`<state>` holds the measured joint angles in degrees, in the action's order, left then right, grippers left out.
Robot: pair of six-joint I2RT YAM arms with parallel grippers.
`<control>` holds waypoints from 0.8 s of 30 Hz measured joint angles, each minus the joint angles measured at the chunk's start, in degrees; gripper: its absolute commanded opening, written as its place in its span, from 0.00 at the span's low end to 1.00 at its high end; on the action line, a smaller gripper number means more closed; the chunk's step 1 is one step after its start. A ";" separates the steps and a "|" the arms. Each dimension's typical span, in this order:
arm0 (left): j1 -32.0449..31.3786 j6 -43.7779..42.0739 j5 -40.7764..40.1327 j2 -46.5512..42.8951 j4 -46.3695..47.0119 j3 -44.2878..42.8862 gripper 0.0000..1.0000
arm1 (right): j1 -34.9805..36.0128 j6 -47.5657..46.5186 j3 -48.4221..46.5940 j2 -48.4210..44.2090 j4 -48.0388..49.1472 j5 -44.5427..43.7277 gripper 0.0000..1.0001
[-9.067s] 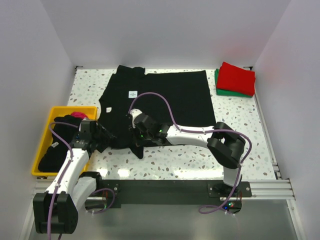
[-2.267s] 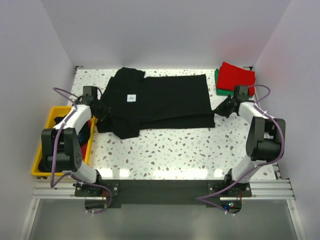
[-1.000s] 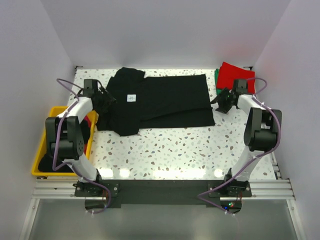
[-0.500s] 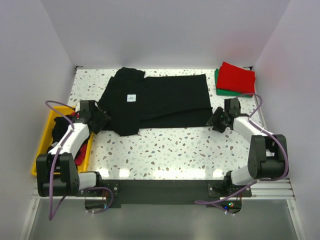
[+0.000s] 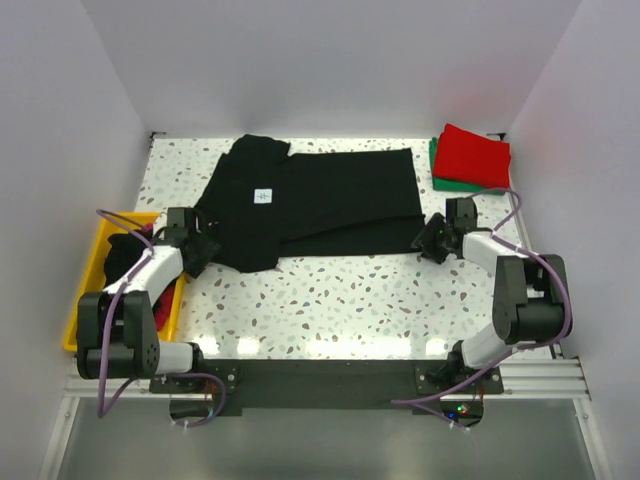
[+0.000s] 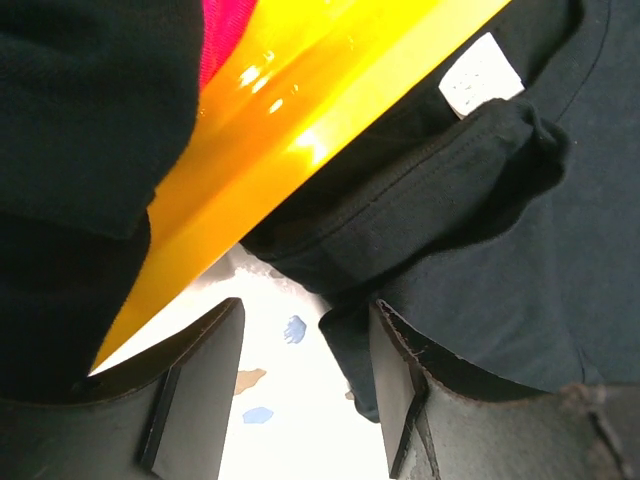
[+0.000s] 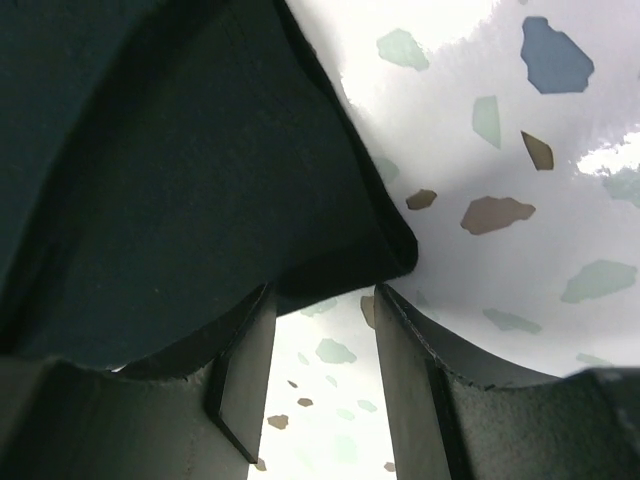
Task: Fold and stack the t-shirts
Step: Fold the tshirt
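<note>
A black t-shirt (image 5: 320,200) lies spread flat on the table, its white neck label (image 5: 263,196) facing up. My left gripper (image 5: 200,250) is open at the shirt's near left edge. In the left wrist view (image 6: 300,400) the black hem (image 6: 350,340) sits just inside the gap, beside the right finger (image 6: 400,390). My right gripper (image 5: 428,240) is open at the shirt's near right corner. In the right wrist view (image 7: 322,380) that corner (image 7: 385,255) lies at the mouth of the jaws. A folded red t-shirt (image 5: 475,155) rests on a folded green one (image 5: 438,172) at the back right.
A yellow bin (image 5: 92,335) stands at the table's left edge, holding dark cloth (image 5: 115,265). Its wall (image 6: 300,130) is close to my left gripper, with pink cloth (image 6: 225,25) inside. The speckled table (image 5: 350,300) shows in front of the shirt.
My right arm has come from the middle of the shirt out to its near right corner. In the last half second each gripper edged closer to its corner. The shirt has not moved in that time.
</note>
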<state>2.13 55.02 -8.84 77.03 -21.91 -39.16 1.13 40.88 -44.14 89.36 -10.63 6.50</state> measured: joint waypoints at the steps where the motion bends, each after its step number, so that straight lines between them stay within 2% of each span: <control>1: 0.00 0.00 -0.17 0.20 0.02 0.00 0.57 | 0.00 0.09 -0.13 0.24 0.28 0.02 0.48; 5: 0.00 -0.02 -0.63 0.31 0.04 0.00 0.57 | 0.00 0.28 -0.79 1.16 1.05 -0.24 0.42; 11: 0.00 -0.11 -1.38 0.31 -0.04 -0.15 0.54 | 0.00 0.31 -1.77 2.69 0.87 -2.71 0.02; 24: -0.02 -0.92 -2.64 0.20 0.24 0.15 0.44 | 0.09 -2.32 -6.49 2.36 -6.40 -12.68 0.00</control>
<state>2.11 54.11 -11.49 77.23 -21.67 -39.00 1.21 38.57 -50.63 91.72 -17.04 -6.17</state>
